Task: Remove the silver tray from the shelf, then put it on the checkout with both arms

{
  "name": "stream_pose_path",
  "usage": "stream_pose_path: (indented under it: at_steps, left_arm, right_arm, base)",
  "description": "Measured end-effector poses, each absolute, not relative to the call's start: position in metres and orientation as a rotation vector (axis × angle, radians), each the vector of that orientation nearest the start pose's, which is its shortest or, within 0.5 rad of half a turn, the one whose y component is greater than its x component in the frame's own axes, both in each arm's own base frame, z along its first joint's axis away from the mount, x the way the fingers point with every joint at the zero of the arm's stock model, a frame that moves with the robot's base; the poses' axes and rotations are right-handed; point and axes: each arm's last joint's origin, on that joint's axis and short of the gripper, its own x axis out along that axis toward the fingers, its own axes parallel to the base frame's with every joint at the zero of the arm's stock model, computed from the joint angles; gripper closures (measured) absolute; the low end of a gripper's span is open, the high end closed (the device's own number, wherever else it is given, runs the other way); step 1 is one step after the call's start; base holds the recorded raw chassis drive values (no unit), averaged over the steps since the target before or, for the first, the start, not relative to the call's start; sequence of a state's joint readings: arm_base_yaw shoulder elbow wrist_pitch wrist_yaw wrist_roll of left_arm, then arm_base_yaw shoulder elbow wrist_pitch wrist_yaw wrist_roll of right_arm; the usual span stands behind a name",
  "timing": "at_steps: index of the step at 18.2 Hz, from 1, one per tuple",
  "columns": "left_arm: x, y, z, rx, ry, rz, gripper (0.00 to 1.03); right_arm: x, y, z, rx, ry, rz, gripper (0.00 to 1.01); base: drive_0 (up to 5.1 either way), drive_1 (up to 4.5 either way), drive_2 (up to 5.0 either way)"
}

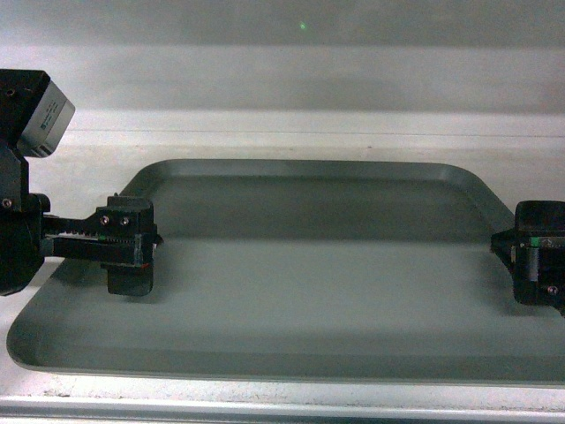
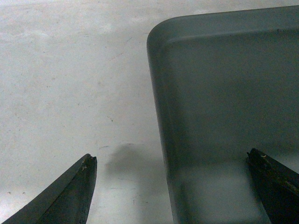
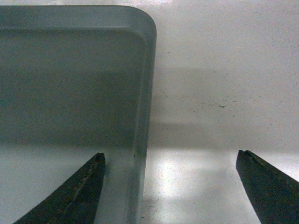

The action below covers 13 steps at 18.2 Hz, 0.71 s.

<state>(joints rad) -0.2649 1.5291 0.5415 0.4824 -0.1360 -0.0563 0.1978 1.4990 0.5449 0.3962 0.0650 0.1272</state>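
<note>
The silver tray (image 1: 309, 291) lies flat on the white shelf (image 1: 97, 150), filling most of the head view. My left gripper (image 1: 132, 254) is at the tray's left edge. In the left wrist view it (image 2: 171, 155) is open, straddling the tray's left rim (image 2: 161, 116), with one finger over the shelf and the other over the tray floor. My right gripper (image 1: 535, 265) is at the tray's right edge. It (image 3: 170, 155) is open too, straddling the right rim (image 3: 147, 93), one finger inside the tray and one outside. Neither holds anything. The checkout is out of view.
The shelf's light front lip (image 1: 265, 408) runs along the bottom of the head view. A white back wall (image 1: 282, 79) rises close behind the tray. Bare shelf board shows to the left (image 2: 60, 84) and right (image 3: 224, 70) of the tray.
</note>
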Motion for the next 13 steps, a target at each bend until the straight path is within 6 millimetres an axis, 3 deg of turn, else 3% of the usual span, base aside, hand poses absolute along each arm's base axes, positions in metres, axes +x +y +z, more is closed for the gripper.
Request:
stream_pose_path:
  at_steps: [5, 11, 13]
  left_arm:
    - [0.269, -0.070, 0.148, 0.048, 0.498, -0.109, 0.07]
    - [0.267, -0.074, 0.147, 0.035, 0.499, -0.121, 0.55]
    - [0.266, -0.075, 0.147, 0.032, 0.500, -0.121, 0.70]
  right_arm:
    - [0.269, 0.053, 0.150, 0.052, 0.559, 0.084, 0.47]
    - [0.267, 0.062, 0.150, 0.059, 0.546, 0.106, 0.96]
    - [0.266, 0.063, 0.150, 0.086, 0.541, 0.098, 0.99]
  base:
    - [0.0, 0.00, 0.0]
    - [0.0, 0.00, 0.0]
    - [0.0, 0.00, 0.0]
